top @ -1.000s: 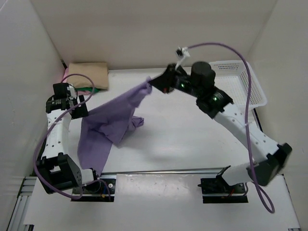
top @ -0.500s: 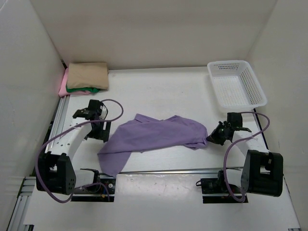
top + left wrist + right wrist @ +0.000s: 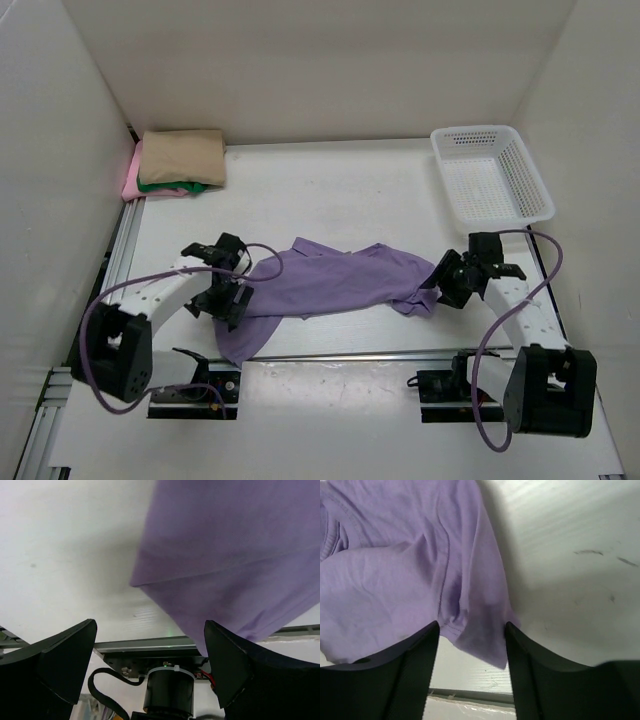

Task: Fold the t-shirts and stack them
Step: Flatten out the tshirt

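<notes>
On the table (image 3: pixel 330 190), one lavender shirt (image 3: pixel 330 285), three stacked shirts (image 3: pixel 180 162), one basket (image 3: pixel 547 205).

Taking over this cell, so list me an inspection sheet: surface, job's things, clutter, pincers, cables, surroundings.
Surface: white table, faint scuffs by the right arm.
Job's things: lavender shirt lying rumpled, unfolded, near the front edge; tan shirt folded atop green shirt and pink shirt, far left corner.
Clutter: white mesh basket, far right corner.
Pincers: left pincer open at the lavender shirt's left edge; right pincer open around its right hem.
Cables: purple cable looping along each arm.
Surroundings: white walls on three sides.
</notes>
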Controlling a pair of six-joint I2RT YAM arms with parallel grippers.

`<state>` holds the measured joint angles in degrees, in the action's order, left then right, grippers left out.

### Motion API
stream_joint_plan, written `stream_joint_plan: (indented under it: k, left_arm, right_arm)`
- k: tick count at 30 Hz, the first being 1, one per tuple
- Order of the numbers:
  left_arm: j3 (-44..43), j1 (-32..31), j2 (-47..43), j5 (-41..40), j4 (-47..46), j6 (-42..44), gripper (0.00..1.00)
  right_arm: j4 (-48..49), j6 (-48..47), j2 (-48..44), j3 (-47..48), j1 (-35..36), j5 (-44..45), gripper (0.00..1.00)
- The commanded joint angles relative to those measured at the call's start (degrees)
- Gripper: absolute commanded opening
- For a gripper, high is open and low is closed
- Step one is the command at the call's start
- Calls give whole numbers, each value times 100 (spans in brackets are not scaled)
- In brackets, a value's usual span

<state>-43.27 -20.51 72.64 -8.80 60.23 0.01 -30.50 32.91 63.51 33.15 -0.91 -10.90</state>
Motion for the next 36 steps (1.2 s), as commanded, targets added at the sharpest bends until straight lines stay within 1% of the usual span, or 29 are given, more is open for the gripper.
stream_joint_plan:
  k: [1,3,4,6,8,9,10,11,12,14,15,16,17,18,19,20,22,23,24,25,26,27,28,31,33,35,36]
  left_arm:
    - [309,-111,513,-53,-187,-1,100]
    - [485,-163,742,193,-458,-1,100]
    - [486,-164,899,194,-459,-1,100]
    - [433,-216,954,194,-800,-1,100]
    - [276,-216,1269,142,-977,-1,100]
    - [223,-216,1409,54,-1039,-1,97]
    - [222,-216,1706,-112,-1109,-1,90]
    - [135,-216,1840,-113,-1110,-1,71]
    - [65,-216,1937,-113,-1110,-1,62]
    - [64,-216,1991,35,-1110,-1,44]
    - [64,-216,1991,36,-1110,-1,24]
    - [12,-216,1991,88,-1110,-1,12]
    - [11,-216,1939,28,-1162,-1,10]
    - [-111,-155,1868,-69,-1162,-1,10]
    - [-208,-155,1868,-226,-1162,-1,10]
    - [-339,-50,1711,-698,-1241,-1,10]
    - [-1049,266,1648,-1210,-1329,-1,10]
    - [-1418,380,1587,-1682,-1399,-1,10]
    - [-2300,564,1639,-1895,-1400,-1,10]
    - [-2796,636,1700,-2072,-1400,-1,10]
    - [-3306,636,1849,-2317,-1400,-1,10]
    - [-4312,706,1937,-2415,-1400,-1,10]
    - [-4809,707,2034,-2503,-1400,-1,10]
    - [-6136,593,2290,-2898,-1400,-1,10]
    - [-6255,540,2290,-3196,-1400,-1,10]
    - [-6037,460,2132,-3373,-1470,-1,10]
    - [-5870,460,1931,-3513,-1540,-1,10]
  right_arm:
    - [-588,356,-347,-26,20,509,63]
    - [-589,575,-479,-150,20,509,63]
    - [-658,655,-479,-211,20,605,63]
    - [-659,804,-532,-405,73,658,64]
    - [-545,866,-532,-537,152,659,64]
    - [-545,867,-471,-589,222,659,64]
    - [-475,945,-314,-590,292,659,64]
    - [-405,946,-217,-590,293,659,64]
    - [-334,946,-33,-590,441,720,64]
    - [16,946,126,-590,521,773,64]
    - [140,946,292,-538,574,773,61]
    - [237,1015,381,-537,574,895,55]
    - [238,1016,478,-311,574,1009,31]
    - [238,1016,635,-161,574,1106,17]
    - [238,964,698,15,574,1159,6]
    - [238,902,698,469,574,1160,0]
    - [151,674,777,1085,574,1229,0]
    - [89,604,847,1454,574,1361,0]
    - [27,525,935,2276,574,1423,0]
    - [-60,376,996,2745,574,1424,0]
    - [-261,314,1162,3228,574,1476,0]
    - [-376,261,1242,3729,574,1476,0]
    - [-482,191,1313,4639,574,1476,0]
    - [-545,137,1375,5508,521,1388,0]
    - [-545,198,1130,5685,521,1231,0]
    - [-545,199,762,5423,521,1161,0]
    - [-545,199,595,4961,521,1160,0]
